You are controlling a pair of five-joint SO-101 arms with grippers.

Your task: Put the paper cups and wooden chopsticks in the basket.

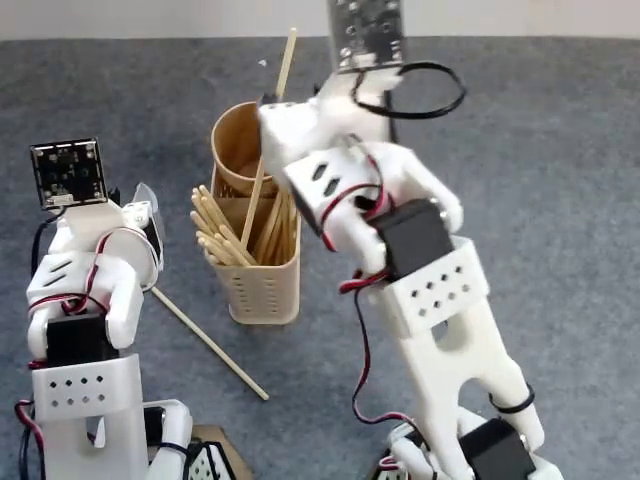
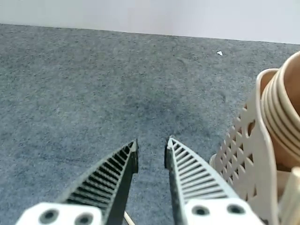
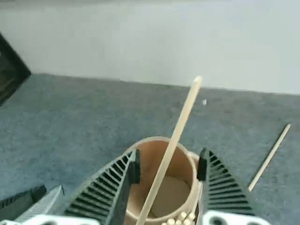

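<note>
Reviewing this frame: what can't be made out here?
High view: the lower end of the upright chopstick, lost among other chopsticks in the basket; the right arm covers its middle.
Right wrist view: whether the right gripper touches that chopstick; the frame edge cuts its lower part.
Left wrist view: how many paper cups are stacked; the frame edge cuts them.

The table point(image 1: 560, 150) is speckled grey, basket point(image 1: 262, 290) cream and perforated, paper cups point(image 1: 235, 135) tan, chopsticks point(image 1: 222, 235) pale.

Nested paper cups point(image 1: 238, 140) and wooden chopsticks point(image 1: 222, 232) in the beige slotted basket point(image 1: 262, 292), 2 loose chopsticks point(image 1: 210, 343) flat beside it.
</note>
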